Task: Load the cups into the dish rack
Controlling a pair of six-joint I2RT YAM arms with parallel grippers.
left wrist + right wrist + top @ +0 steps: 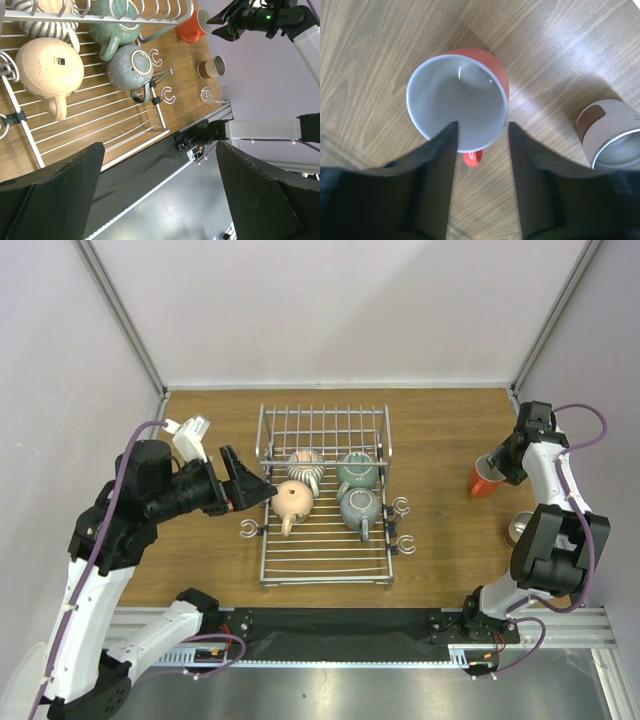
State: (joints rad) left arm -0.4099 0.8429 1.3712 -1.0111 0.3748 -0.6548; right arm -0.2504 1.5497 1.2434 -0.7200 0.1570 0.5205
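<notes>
The wooden table [440, 570] carries the dish rack [325, 550] at its middle, tines raised along the far side.

The left gripper [159, 150] hangs over the rack's left edge, near the beige mug. In its wrist view its fingers [60, 190] stand wide apart, with nothing between them and nothing touched. The right gripper [481, 127] is at the table's right side, directly over the red-orange cup [457, 107]. Its fingers are partly apart – one lies across the cup's grey-white mouth, the other just outside the rim on the other side, with the near rim and the handle showing in the gap. They are not clamped; whether either one touches the cup cannot be told.

Four cups lie in the rack. The beige mug [291, 502] is front left and the grey-green mug [361, 508] front right, both on the slats with their bases up. Behind them, at the tines, sit the ribbed silver-grey cup [305, 468] and the teal-green mug [357, 471].

Out on the table right of the rack, the red-orange cup stands upright. Near it is a tan cup [210, 67], and just beside that a clear glass [214, 93].
</notes>
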